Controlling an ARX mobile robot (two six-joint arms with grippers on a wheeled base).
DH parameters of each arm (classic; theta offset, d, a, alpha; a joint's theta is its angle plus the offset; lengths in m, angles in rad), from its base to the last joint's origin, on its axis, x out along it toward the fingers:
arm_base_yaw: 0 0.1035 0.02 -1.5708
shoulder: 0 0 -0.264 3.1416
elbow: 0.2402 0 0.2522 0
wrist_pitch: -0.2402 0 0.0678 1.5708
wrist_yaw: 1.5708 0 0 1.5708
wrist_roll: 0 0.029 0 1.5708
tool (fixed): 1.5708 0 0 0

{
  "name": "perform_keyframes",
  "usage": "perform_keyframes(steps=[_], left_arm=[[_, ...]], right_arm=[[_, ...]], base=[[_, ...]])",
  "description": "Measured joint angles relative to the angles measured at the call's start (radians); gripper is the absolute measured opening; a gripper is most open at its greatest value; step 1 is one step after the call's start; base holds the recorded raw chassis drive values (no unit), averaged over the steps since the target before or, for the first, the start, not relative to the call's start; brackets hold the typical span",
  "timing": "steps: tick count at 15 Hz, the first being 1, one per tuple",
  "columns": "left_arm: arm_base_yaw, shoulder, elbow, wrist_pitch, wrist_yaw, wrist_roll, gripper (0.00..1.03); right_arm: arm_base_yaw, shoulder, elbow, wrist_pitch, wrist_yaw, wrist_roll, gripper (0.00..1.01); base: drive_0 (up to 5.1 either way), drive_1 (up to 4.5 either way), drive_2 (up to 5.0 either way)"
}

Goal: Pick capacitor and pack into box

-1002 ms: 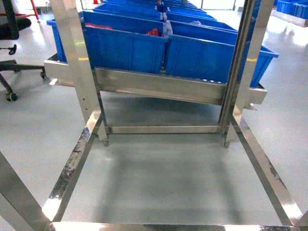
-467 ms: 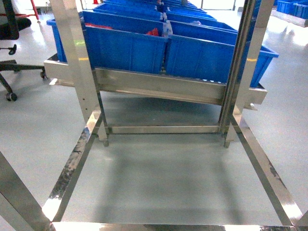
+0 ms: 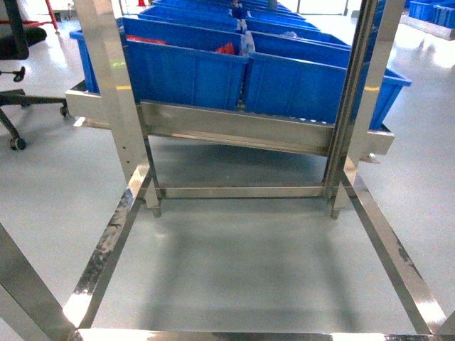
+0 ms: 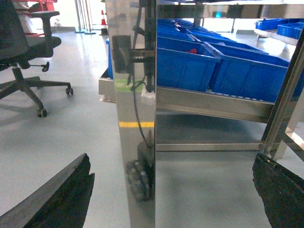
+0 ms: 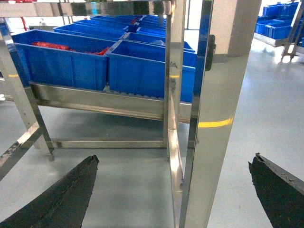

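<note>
Stainless steel rack posts (image 3: 114, 92) stand close ahead of you, blue bins (image 3: 192, 71) behind. Left gripper (image 4: 171, 190) and right gripper (image 5: 173, 190) both hang with fingers spread wide, holding nothing. Risk, as I read it: drive or reach forward and an arm clips a post, since each wrist view has one right alongside. Neither capacitor nor pink box is visible anywhere, so their orientation and long axis can't be told.

Right gripper (image 5: 173, 190) hangs spread wide; a steel upright (image 5: 216, 114) rises between its fingers, blue bins (image 5: 142, 66) behind it.
</note>
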Motion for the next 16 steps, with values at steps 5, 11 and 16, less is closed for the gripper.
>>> perform_keyframes(steps=[5,11,16], left_arm=[[0.0,0.0,0.0,0.002,-0.002,0.0,0.98],[0.0,0.0,0.0,0.001,0.0,0.0,0.98],[0.0,0.0,0.0,0.001,0.0,0.0,0.98]], right_arm=[[0.0,0.0,0.0,0.002,-0.002,-0.002,0.98],[0.0,0.0,0.0,0.002,0.0,0.0,0.98],[0.0,0.0,0.0,0.001,0.0,0.0,0.98]], base=[[0.0,0.0,0.0],[0.0,0.0,0.0],[0.0,0.0,0.0]])
